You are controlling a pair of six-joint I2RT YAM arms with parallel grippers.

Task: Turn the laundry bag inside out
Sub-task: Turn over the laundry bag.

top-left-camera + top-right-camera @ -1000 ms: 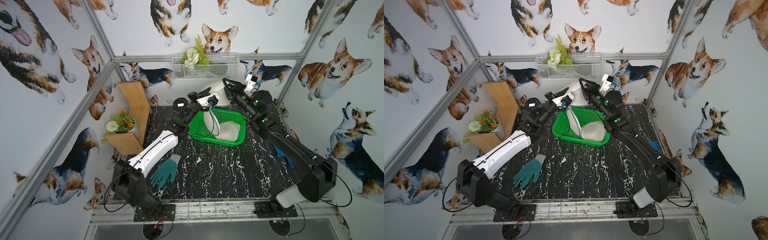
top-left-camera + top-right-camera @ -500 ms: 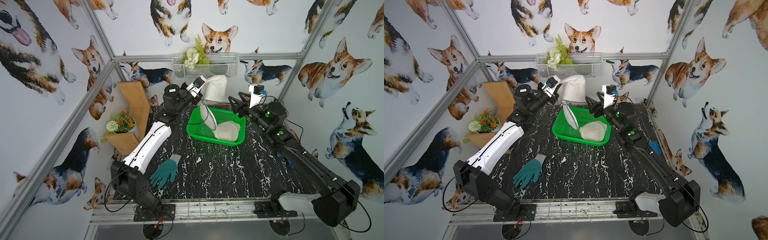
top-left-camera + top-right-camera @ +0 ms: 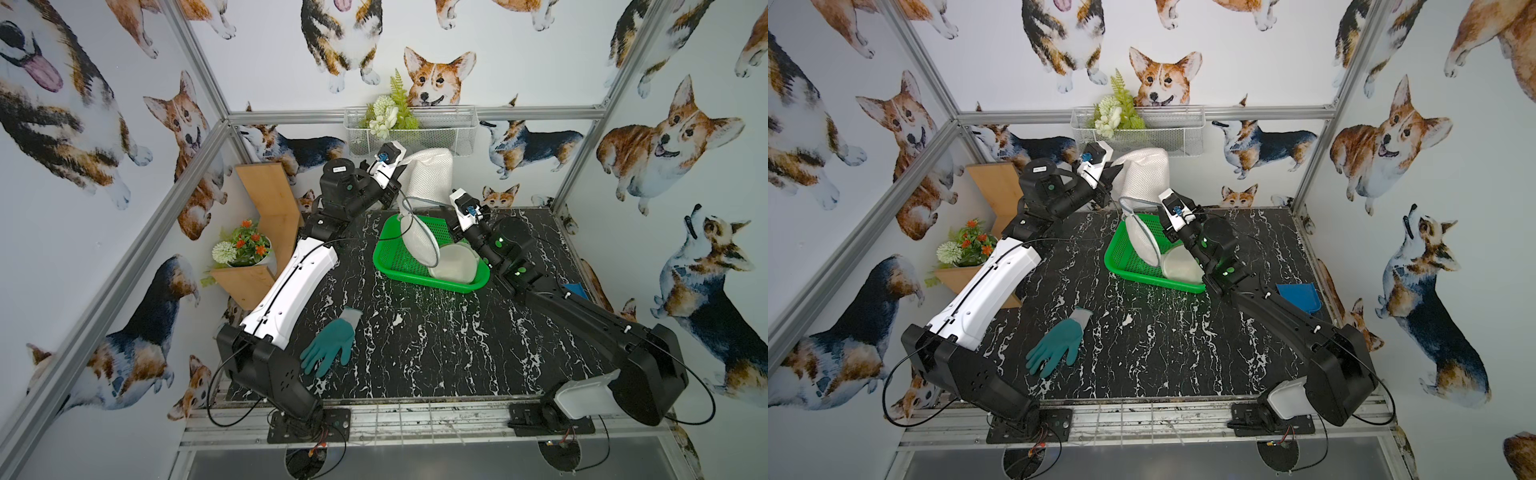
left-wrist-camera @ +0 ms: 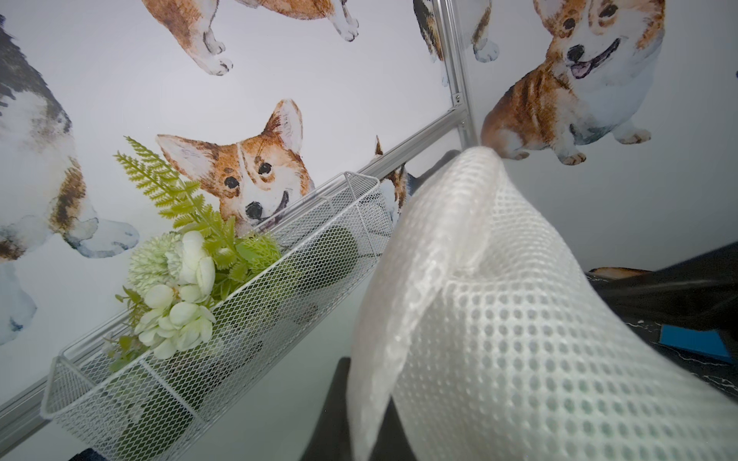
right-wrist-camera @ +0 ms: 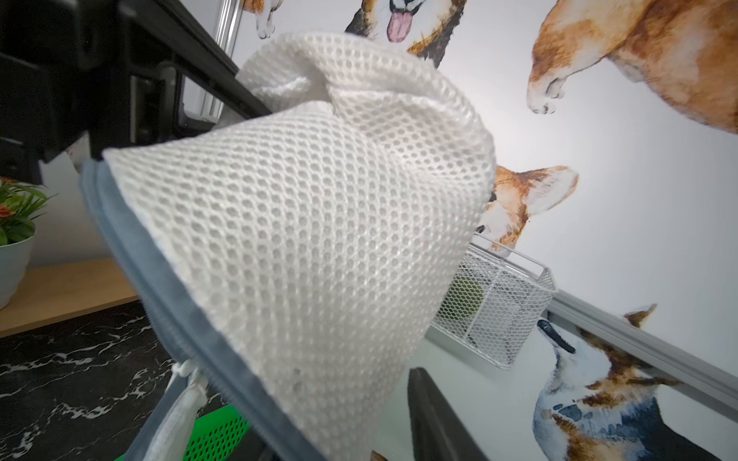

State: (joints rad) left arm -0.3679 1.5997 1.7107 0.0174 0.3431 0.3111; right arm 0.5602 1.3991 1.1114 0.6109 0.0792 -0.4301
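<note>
A bimanual robot works over a black marbled tabletop (image 3: 436, 332) inside a booth papered with corgi pictures. The left end effector (image 3: 402, 176) is raised high at the back and clamped shut on a fold of the white mesh laundry bag (image 3: 428, 178), holding it in the air just in front of a wire wall basket (image 3: 453, 133) of artificial flowers. The bag's grey zipper edge (image 5: 167, 311) hangs lower, above a green plastic basket (image 3: 382, 257) that also holds other pale fabric. The right end effector (image 3: 451, 212) sits close under the bag near that zipper edge; the mesh covers much of its wrist view, so whether it is open or gripping cannot be told. A teal work glove (image 3: 328, 349) lies well apart, near the front. The bag does not look turned yet. Likely risks: the thin pinch of mesh could slip from the left end effector and drop the bag; the open weave could snag on the wire basket; the right end effector could catch both layers instead of one, or drag the green basket.
</note>
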